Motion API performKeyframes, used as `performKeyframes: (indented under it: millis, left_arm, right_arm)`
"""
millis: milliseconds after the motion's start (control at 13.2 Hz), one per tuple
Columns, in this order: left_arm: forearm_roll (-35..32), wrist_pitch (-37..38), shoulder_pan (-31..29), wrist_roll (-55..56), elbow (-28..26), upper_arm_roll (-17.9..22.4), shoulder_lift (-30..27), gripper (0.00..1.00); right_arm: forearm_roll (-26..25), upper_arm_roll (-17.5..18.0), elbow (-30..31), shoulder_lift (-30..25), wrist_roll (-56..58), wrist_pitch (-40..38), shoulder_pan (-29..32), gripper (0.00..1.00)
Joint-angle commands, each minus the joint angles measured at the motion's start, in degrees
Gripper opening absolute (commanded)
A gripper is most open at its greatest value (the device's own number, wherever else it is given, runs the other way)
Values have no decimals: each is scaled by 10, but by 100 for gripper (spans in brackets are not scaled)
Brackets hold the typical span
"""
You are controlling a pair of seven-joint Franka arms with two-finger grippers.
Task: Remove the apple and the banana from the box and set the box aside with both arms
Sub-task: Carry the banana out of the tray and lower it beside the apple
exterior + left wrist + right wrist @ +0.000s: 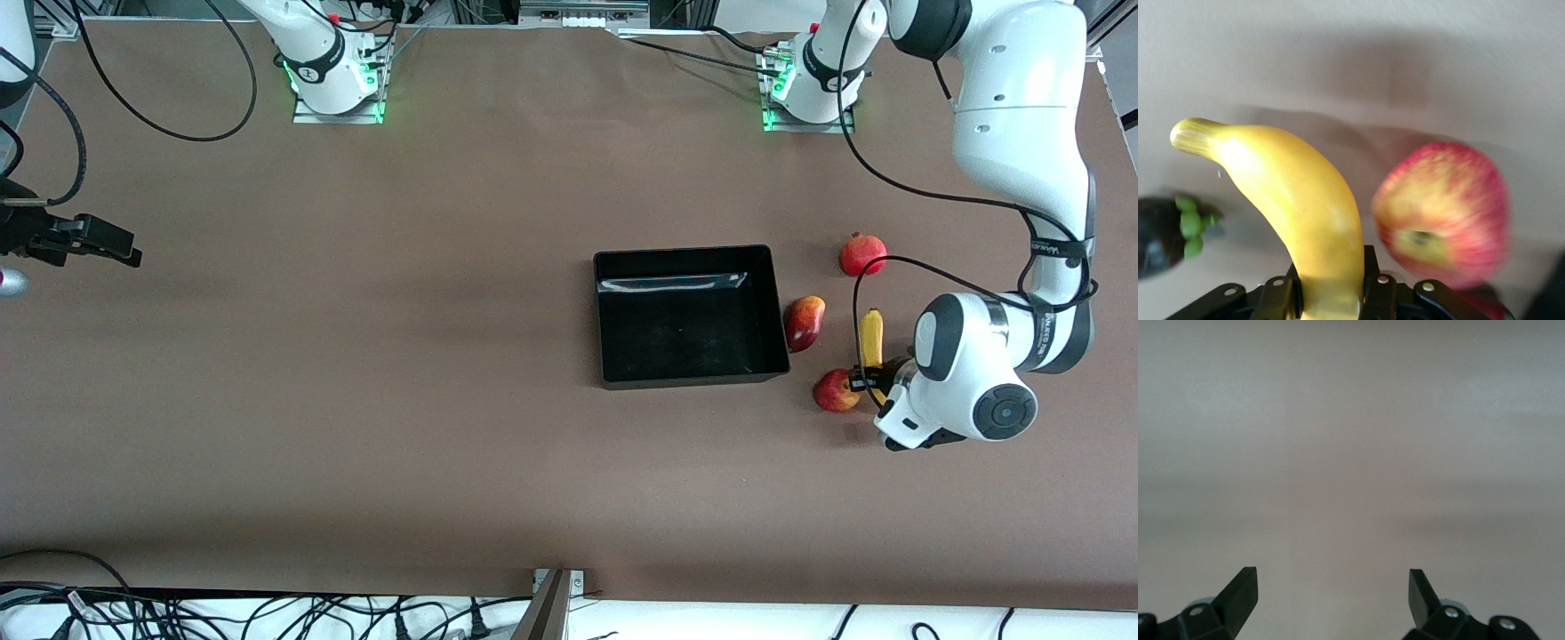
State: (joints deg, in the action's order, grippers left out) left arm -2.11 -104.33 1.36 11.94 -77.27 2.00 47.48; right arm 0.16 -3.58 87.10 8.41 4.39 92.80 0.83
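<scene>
Fruit removal looks complete: the glossy black shallow plastic box (689, 316) is empty. Left gripper (876, 384) pinches the long curved yellow banana (1295, 200) low over the brown table (356, 356), apparently about to set it down. The small round red-yellow apple (1441, 213) lies just beside those jaws, outside the box. Right gripper (1331, 597) waits at its table end, jaws spread on nothing. Writing on the left arm is illegible.

Bright, even; box (689, 316) glare; wrist blur.
</scene>
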Motion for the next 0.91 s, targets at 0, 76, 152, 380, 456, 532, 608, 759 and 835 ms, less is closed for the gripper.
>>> performKeyframes:
  millis: [0,76,152,380,456,532,608,759,835]
  left_arm:
    - [-17,-19,-7,-9,27,-2,31,0]
    - [-18,-38,-7,-9,23,-2,31,0]
    - [-18,-46,-7,-8,21,-2,32,0]
    - [-19,-47,-7,-8,20,-2,35,0]
    - [-22,-47,-7,-5,20,-2,38,19]
    - [-38,-47,-6,-2,20,-2,38,25]
    - [-43,-47,-6,-1,20,-2,38,51]
    - [-43,-47,-6,-1,20,-2,38,68]
    - [-44,-47,-6,-1,20,-2,38,70]
  right_arm:
    - [-3,2,-11,-1,-9,-10,-1,100]
    - [-2,2,-11,0,-9,-9,-2,100]
    - [-2,4,-10,-1,-8,-10,-3,100]
    - [-4,5,-11,11,-1,-8,-3,100]
    - [-3,4,-19,23,1,-12,-3,100]
    - [-2,4,-19,23,0,-13,-4,100]
    - [-1,7,-16,24,1,-17,-6,100]
    - [-8,8,-18,28,-3,-16,-17,100]
    - [-3,8,-18,34,-8,-16,-16,100]
